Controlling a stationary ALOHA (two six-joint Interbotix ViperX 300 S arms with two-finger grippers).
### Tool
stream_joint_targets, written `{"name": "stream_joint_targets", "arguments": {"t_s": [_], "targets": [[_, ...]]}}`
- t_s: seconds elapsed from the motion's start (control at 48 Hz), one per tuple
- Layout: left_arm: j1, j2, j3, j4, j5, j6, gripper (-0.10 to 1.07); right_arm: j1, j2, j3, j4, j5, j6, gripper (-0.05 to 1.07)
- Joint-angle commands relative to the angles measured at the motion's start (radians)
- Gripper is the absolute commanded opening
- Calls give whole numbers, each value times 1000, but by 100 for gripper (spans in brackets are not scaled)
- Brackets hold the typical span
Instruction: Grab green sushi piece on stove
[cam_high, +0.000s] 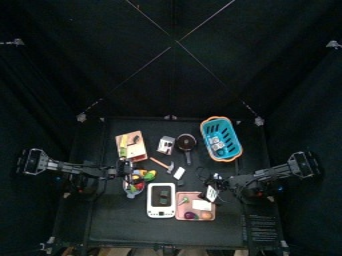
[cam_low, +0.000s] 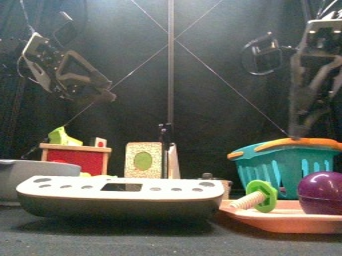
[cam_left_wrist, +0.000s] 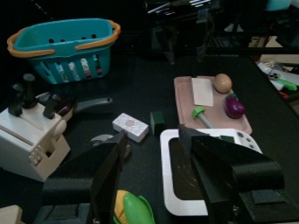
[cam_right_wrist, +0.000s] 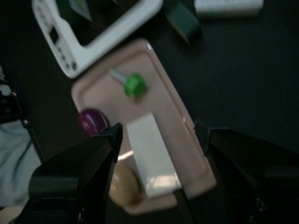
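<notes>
You've got the white rectangular toy stove with the dark grey centre patch (cam_high: 162, 199) at the front of the black surface (cam_high: 100, 215).

The green sushi piece (cam_left_wrist: 156, 120) is on the stove as far as I can see. Another green block sits on the surface just off the stove's far corner, touching or nearly touching a small white block (cam_left_wrist: 131, 127).

Your left hand (cam_left_wrist: 163, 179) has its jaws spread wide with nothing between them. It's off to the stove's side, and the sushi is apart from it, on the stove.

Your right hand (cam_right_wrist: 163, 175) is also spread wide and empty. It hangs over the pink plastic tray (cam_right_wrist: 176, 105), which lies just beside the stove. On the tray are:
- a green-capped toy bolt (cam_right_wrist: 136, 85)
- a purple ball (cam_right_wrist: 91, 120)
- a white slab (cam_right_wrist: 152, 157)
- a tan egg-shaped piece (cam_left_wrist: 223, 83)

Farther back from the stove are:
- a teal plastic basket (cam_left_wrist: 65, 48)
- a white knife block with black handles (cam_left_wrist: 30, 131)
- a tan wooden board (cam_high: 131, 145)
</notes>
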Motion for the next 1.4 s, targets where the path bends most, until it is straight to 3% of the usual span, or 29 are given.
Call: {"name": "stream_joint_targets", "arguments": {"t_s": [0.0,0.146,0.458,0.562,0.833,1.375], "targets": [[0,-2,-5,2,-5,2,87,-25,49,-51,-95,-144,2,96],[2,-5,3,2,-5,0,87,-51,160,-117,-190,-230,2,96],[2,-31,23,2,-5,0,87,-52,420,-342,-318,-213,-9,96],[2,-41,29,2,-5,0,87,-54,469,-394,-337,-179,-12,95],[3,-51,37,2,-5,0,87,-52,538,-466,-348,-126,-14,95],[5,-51,38,2,-5,0,87,-38,589,-503,-344,-123,-12,95]]}}
